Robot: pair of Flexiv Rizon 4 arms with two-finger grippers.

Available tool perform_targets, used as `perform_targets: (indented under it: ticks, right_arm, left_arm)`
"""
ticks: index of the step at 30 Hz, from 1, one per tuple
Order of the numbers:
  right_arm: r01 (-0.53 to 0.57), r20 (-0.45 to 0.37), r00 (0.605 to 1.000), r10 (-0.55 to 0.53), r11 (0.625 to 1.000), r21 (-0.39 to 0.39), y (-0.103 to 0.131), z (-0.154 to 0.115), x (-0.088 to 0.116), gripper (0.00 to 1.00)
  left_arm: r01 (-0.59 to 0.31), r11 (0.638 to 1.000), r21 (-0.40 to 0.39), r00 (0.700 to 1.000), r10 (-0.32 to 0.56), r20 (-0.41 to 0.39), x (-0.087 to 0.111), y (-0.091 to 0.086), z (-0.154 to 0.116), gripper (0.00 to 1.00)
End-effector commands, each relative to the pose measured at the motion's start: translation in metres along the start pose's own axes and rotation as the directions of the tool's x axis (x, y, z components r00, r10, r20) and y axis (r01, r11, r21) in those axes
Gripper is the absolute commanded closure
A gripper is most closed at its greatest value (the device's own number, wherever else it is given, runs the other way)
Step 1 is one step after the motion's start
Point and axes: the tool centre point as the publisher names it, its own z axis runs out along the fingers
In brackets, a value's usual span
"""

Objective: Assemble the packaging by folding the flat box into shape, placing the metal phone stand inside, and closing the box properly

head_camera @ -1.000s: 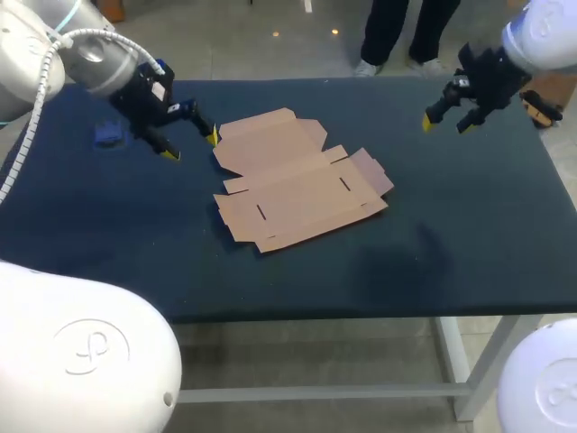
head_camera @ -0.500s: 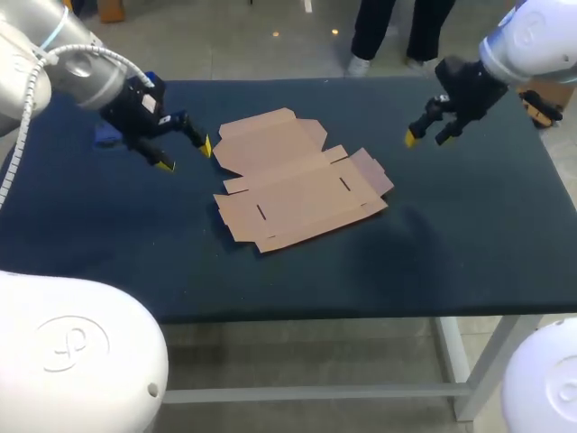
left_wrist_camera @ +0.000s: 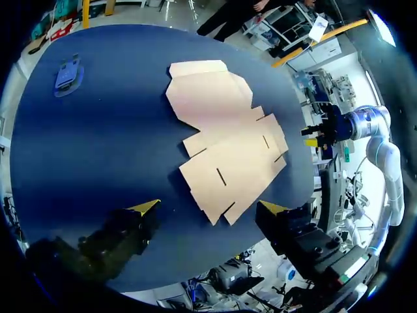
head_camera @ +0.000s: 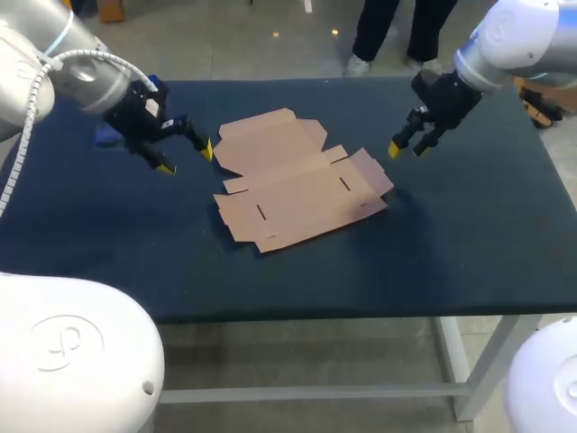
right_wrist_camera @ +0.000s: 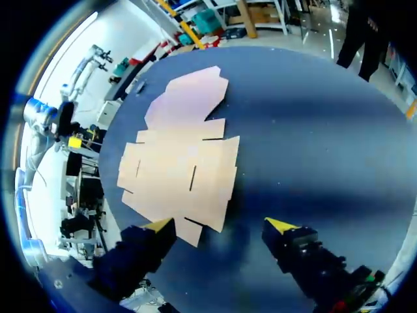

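Observation:
The flat brown cardboard box (head_camera: 297, 185) lies unfolded in the middle of the dark table, flaps spread out. My left gripper (head_camera: 187, 159) hovers open just off the box's left edge. In the left wrist view the cardboard (left_wrist_camera: 225, 140) stretches ahead of the open left gripper (left_wrist_camera: 210, 207). My right gripper (head_camera: 406, 150) hangs open above the table close to the box's right flap. In the right wrist view a corner flap of the cardboard (right_wrist_camera: 179, 163) lies between the yellow tips of the right gripper (right_wrist_camera: 219, 225). A small blue-grey stand (head_camera: 106, 135) rests far left, behind my left arm.
The dark table (head_camera: 469, 234) has bare cloth right of the box and along the front edge. The blue-grey stand (left_wrist_camera: 68, 75) sits near the far left corner, well apart from the cardboard.
My right arm has come in from the far right corner, down and left toward the box's right flap. My left arm has drawn back slightly to the left, gripper still beside the box's edge.

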Motion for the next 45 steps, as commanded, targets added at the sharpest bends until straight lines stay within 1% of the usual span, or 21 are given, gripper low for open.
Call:
perform_targets:
  ticks: [1,4,8,11,16,19,20,22,26,28,30,31,36,39,45]
  right_arm:
    - [-0.016,-0.074,0.997,0.025,0.992,0.128,0.012,0.021,-0.01,0.06]
    - [-0.029,-0.101,0.994,0.045,0.988,0.155,0.015,0.033,-0.013,0.04]
    - [-0.051,-0.133,0.988,0.078,0.98,0.194,0.019,0.05,-0.014,0.11]
    - [-0.068,-0.149,0.984,0.103,0.973,0.221,0.023,0.059,-0.013,0.08]
    - [-0.075,-0.164,0.979,0.12,0.964,0.257,0.03,0.07,-0.01,0.13]
    - [-0.08,-0.171,0.977,0.13,0.959,0.273,0.033,0.076,-0.01,0.21]
    - [-0.082,-0.178,0.975,0.136,0.956,0.28,0.034,0.078,-0.01,0.25]
    - [-0.085,-0.199,0.969,0.147,0.953,0.29,0.036,0.083,-0.01,0.49]
    - [-0.084,-0.224,0.962,0.154,0.952,0.294,0.036,0.089,-0.009,0.62]
    - [-0.087,-0.228,0.961,0.158,0.952,0.295,0.037,0.091,-0.007,0.77]
    - [-0.1,-0.232,0.958,0.17,0.953,0.284,0.035,0.091,-0.005,0.95]
    - [-0.103,-0.234,0.957,0.171,0.955,0.279,0.034,0.09,-0.005,1.0]
    - [-0.136,-0.242,0.952,0.187,0.968,0.211,0.026,0.079,0.0,1.0]
    - [-0.162,-0.248,0.949,0.197,0.974,0.156,0.019,0.073,0.005,1.0]
    - [-0.221,-0.274,0.934,0.231,0.973,0.068,0.005,0.067,0.017,1.0]
  left_arm:
    - [0.001,1.0,-0.002,1.0,-0.001,0.005,0.0,0.0,0.0,0.0]
    - [0.003,1.0,-0.002,1.0,-0.003,0.007,-0.001,0.001,0.001,0.0]
    - [0.009,1.0,-0.001,1.0,-0.009,0.011,-0.002,0.002,0.002,0.0]
    - [0.016,1.0,0.001,1.0,-0.016,0.015,-0.004,0.002,0.003,0.0]
    - [0.023,1.0,0.005,0.999,-0.023,0.022,-0.005,0.003,0.003,0.0]
    - [0.027,1.0,0.01,0.999,-0.027,0.029,-0.006,0.004,0.003,0.0]
    - [0.028,1.0,0.011,0.999,-0.028,0.03,-0.006,0.005,0.004,0.0]
    - [0.043,0.999,0.019,0.998,-0.044,0.044,-0.008,0.005,0.005,0.0]
    - [0.045,0.999,0.016,0.998,-0.046,0.044,-0.009,0.004,0.006,0.0]
    - [0.045,0.999,0.014,0.998,-0.045,0.044,-0.009,0.004,0.007,0.0]
    - [0.044,0.999,0.014,0.998,-0.045,0.044,-0.009,0.004,0.007,0.0]
    - [0.044,0.999,0.013,0.998,-0.045,0.043,-0.009,0.005,0.007,0.0]
    - [0.046,0.999,0.011,0.998,-0.046,0.041,-0.01,0.005,0.008,0.0]
    - [0.046,0.999,0.008,0.998,-0.046,0.038,-0.011,0.005,0.009,0.0]
    - [0.041,0.999,0.004,0.999,-0.041,0.034,-0.011,0.006,0.011,0.0]
